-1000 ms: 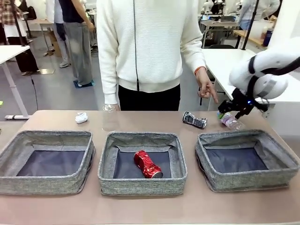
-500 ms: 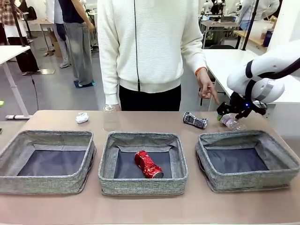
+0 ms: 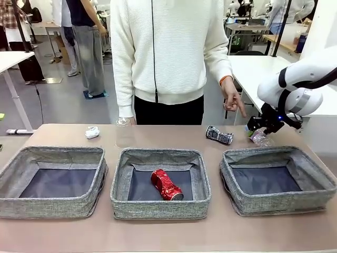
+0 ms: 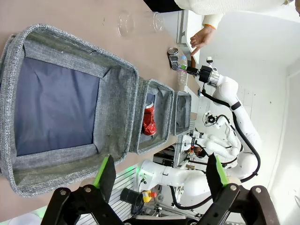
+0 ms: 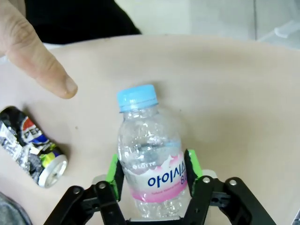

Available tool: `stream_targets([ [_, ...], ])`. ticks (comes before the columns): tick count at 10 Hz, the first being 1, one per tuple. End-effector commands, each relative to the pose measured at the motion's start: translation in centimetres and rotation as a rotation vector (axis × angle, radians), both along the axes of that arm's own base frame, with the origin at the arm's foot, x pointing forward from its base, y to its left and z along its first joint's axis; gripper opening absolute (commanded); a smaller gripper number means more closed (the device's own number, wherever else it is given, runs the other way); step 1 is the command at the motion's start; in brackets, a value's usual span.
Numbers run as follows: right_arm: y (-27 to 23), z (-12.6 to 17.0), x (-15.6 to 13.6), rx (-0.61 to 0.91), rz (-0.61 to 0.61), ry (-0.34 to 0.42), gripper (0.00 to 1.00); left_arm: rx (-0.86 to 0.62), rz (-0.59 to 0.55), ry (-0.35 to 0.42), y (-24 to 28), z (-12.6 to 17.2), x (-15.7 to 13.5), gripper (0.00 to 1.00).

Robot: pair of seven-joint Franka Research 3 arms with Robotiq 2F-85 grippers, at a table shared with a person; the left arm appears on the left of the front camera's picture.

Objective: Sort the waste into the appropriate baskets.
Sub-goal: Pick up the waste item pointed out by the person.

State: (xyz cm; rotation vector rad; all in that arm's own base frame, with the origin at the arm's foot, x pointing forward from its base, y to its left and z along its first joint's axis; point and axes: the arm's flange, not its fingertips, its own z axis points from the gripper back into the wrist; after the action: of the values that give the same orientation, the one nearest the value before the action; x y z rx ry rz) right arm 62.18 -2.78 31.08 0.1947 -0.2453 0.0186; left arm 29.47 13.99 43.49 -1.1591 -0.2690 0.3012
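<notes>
Grips the small clear bottle point(image 5: 149, 140) in the right claw point(image 5: 152, 166): green pads pressed on both sides of the pink label, blue cap pointing away from the wrist, body seemingly resting on the table point(image 3: 168, 232). Holds the left claw point(image 4: 160, 174) spread wide with nothing in it, hovering by the left basket point(image 4: 117, 93).

Could lose the bottle on the lift: thin, smooth, round plastic, gripped toward the base, so likely to tip cap-down, or squirt out if squeezed hard. Could brush the person's hand point(image 5: 37, 56), pointing down just ahead and to one side of the claw. Could nudge the crushed dark can point(image 5: 33, 150), lying close beside the claw on the same side as the hand. Could snag the soft rim of the right basket point(image 3: 263, 152), just behind the claw on the robot's side. Might also choose wrongly: crushed red can point(image 3: 166, 184) already in the middle basket point(image 3: 158, 153), well off to the claw's side, so probably not the place for plastic.

Works on a smooth, matt, pale-brown top. Shares an open workroom with white tables, a grey floor and other people standing far behind.
</notes>
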Motion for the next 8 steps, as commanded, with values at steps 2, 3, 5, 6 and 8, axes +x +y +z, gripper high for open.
stream_targets([
  [2,0.0,-0.2,-0.3,-0.012,-0.035,0.035,0.00,-0.005,-0.009,-0.025,0.0,0.0,-0.3,1.00],
  [3,-0.2,0.0,-0.4,0.003,-0.051,0.039,0.00,-0.005,-0.009,-0.025,0.0,0.0,-0.3,1.00],
  [5,-0.8,0.5,-0.5,0.010,-0.078,0.032,0.00,-0.005,-0.009,-0.025,0.0,0.0,-0.3,1.00],
  [6,-1.2,0.8,-0.6,0.017,-0.097,0.027,0.00,-0.005,-0.009,-0.025,0.0,0.0,-0.3,1.00],
  [8,-3.0,4.1,-1.5,0.033,-0.255,0.022,0.00,-0.005,-0.009,-0.025,0.0,0.0,-0.3,1.00],
])
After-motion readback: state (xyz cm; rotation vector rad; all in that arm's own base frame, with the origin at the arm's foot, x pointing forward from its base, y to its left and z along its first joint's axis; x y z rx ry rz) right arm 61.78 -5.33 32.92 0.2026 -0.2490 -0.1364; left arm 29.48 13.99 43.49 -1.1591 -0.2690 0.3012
